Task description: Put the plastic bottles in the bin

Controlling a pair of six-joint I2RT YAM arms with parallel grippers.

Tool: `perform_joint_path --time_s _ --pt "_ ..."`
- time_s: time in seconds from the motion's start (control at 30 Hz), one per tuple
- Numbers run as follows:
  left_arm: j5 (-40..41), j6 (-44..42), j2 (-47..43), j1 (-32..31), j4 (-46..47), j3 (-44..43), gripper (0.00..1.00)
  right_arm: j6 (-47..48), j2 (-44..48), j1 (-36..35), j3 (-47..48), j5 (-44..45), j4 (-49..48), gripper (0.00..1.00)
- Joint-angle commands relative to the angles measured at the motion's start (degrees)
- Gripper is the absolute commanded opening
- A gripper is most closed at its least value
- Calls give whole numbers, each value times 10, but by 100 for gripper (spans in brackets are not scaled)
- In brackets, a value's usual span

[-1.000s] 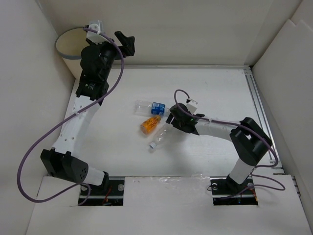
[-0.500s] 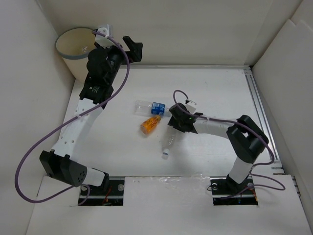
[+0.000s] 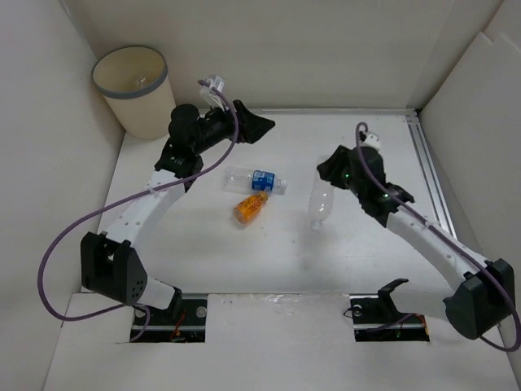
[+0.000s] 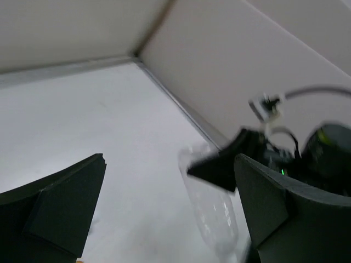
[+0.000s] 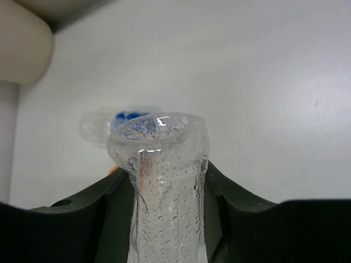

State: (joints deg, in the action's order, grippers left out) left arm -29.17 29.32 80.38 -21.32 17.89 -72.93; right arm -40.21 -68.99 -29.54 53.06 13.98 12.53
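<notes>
My right gripper (image 3: 329, 179) is shut on a clear plastic bottle (image 3: 321, 205) and holds it off the table, right of centre. In the right wrist view that droplet-covered bottle (image 5: 164, 186) stands squeezed between my dark fingers (image 5: 82, 219). A blue-labelled bottle (image 3: 256, 180) and an orange-filled bottle (image 3: 250, 207) lie mid-table. The cream bin (image 3: 130, 90) stands at the far left corner. My left gripper (image 3: 256, 125) hangs open over the back of the table, right of the bin, with nothing between its fingers (image 4: 60, 203). Its wrist view shows the held bottle (image 4: 211, 216).
White walls close in the table on the left, back and right. A metal rail (image 3: 427, 175) runs along the right edge. The blue-labelled bottle (image 5: 118, 118) and the bin's side (image 5: 22, 44) show beyond the held bottle in the right wrist view.
My right gripper has shut on the clear bottle and lifted it up and to the right. The left arm has swung from over the bin to the right, above the table's back.
</notes>
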Motion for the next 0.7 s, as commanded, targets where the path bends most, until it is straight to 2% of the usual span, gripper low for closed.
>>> perform_joint_path --time_s 0.0,0.03,0.1,0.13,0.27,0.4,0.5,0.67 --pt "-255 117 29 -14 262 44 100 131 24 67 44 -147 -95 0" --pt "-266 137 36 -21 287 50 100 152 24 91 56 -211 -107 0" --pt "-273 129 51 -35 304 50 100 158 24 109 89 -261 -137 0" --pt "-285 129 57 -52 316 50 100 158 17 117 98 -321 -149 0" --pt "-299 150 107 -81 374 32 100 92 -5 145 115 -464 -279 0" --pt "-299 161 137 -95 374 8 100 38 -5 140 100 -501 -376 0" --pt "-299 161 143 -108 374 2 100 10 -11 140 93 -517 -398 0" --pt "-287 161 160 -118 374 -8 100 -72 -47 140 86 -560 -517 0"
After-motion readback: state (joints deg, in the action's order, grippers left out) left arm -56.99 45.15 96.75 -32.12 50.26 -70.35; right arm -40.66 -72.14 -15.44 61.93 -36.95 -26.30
